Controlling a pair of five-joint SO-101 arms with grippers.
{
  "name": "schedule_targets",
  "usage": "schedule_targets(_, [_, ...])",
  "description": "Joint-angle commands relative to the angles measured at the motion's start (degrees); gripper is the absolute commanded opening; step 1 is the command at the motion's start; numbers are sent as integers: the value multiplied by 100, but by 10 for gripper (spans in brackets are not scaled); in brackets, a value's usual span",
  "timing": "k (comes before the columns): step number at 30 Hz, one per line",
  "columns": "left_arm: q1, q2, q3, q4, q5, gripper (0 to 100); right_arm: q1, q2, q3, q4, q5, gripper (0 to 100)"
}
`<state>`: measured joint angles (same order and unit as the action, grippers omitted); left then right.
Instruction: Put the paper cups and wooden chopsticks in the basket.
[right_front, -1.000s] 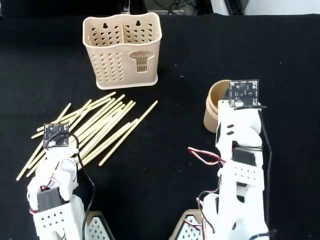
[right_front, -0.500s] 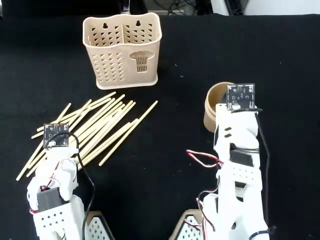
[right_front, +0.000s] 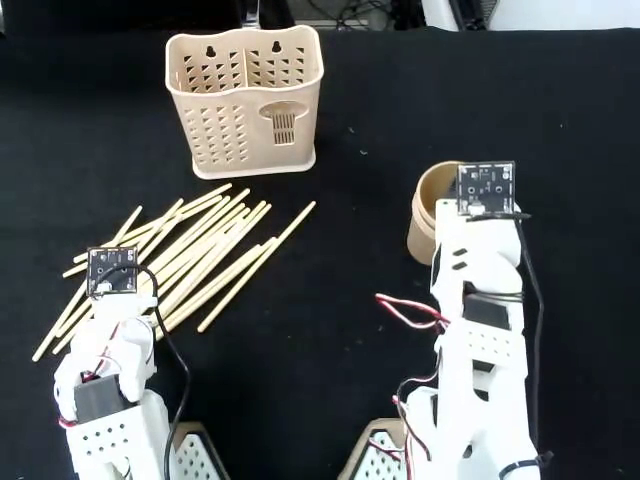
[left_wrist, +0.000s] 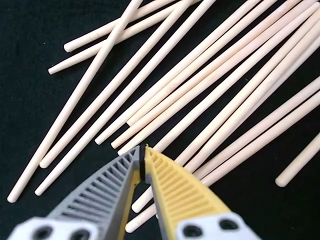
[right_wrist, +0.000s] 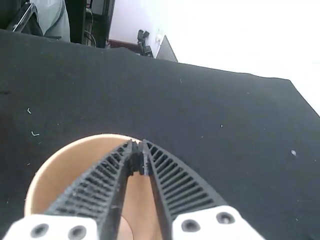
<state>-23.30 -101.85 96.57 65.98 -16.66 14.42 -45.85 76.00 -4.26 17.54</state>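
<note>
Broadly, we see a black bench (right_front: 400, 100) carrying everything. The right arm (right_front: 480, 330) stretches up from the near edge on its own side, and the left arm (right_front: 105, 370) sits lower on the other side.

Next in size is the basket (right_front: 245, 100). It stands upright at the far side of the bench, with two compartments and perforated walls.

Below it the wooden chopsticks (right_front: 190, 255) lie flat on the cloth in a loose fan, many of them touching or crossing. Their far ends reach near the basket's foot and their near ends run under the left arm's wrist.

The paper cups (right_front: 428, 215) stand upright well to the right of the chopsticks, apart from the basket. As far as we can tell, they are nested one in another. The right arm's wrist partly covers their mouth.

The left claw (left_wrist: 144, 152) hangs just over the chopsticks (left_wrist: 210, 85), its grey and yellow fingers pressed tip to tip with nothing between them.

The right claw (right_wrist: 138, 147) sits over the open mouth of the cups (right_wrist: 60, 170) by the far rim, its fingers narrowed together. We cannot tell whether they pinch the rim.
</note>
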Motion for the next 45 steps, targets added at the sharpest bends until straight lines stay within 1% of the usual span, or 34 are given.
schedule_targets(1, [-48, -44, 75, -9, -44, 37, 44, -13, -444, -44, 0, 12])
schedule_targets(6, [-48, -44, 75, -9, -44, 37, 44, 40, -523, -79, 0, 12])
schedule_targets(11, [-48, -44, 75, -9, -44, 37, 53, 40, -514, -88, -431, 12])
schedule_targets(20, [-48, -44, 75, 0, -44, 37, 44, 251, -391, -114, -431, 12])
schedule_targets(25, [-48, -44, 75, 9, -44, 37, 62, 1015, -321, -774, -422, 12])
schedule_targets(30, [-48, -44, 75, 9, -44, 37, 44, 1560, -330, -1011, -396, 12])
schedule_targets(37, [-48, -44, 75, 0, -44, 37, 35, 1613, -198, -1011, -387, 12])
schedule_targets(40, [-48, -44, 75, 0, -44, 37, -88, 1613, -110, -1020, -360, 12])
schedule_targets(43, [-48, -44, 75, 0, -44, 37, -202, 1613, -48, -1011, -132, 12])
schedule_targets(45, [-48, -44, 75, 0, -44, 37, -220, 1613, -22, -1020, -105, 12])
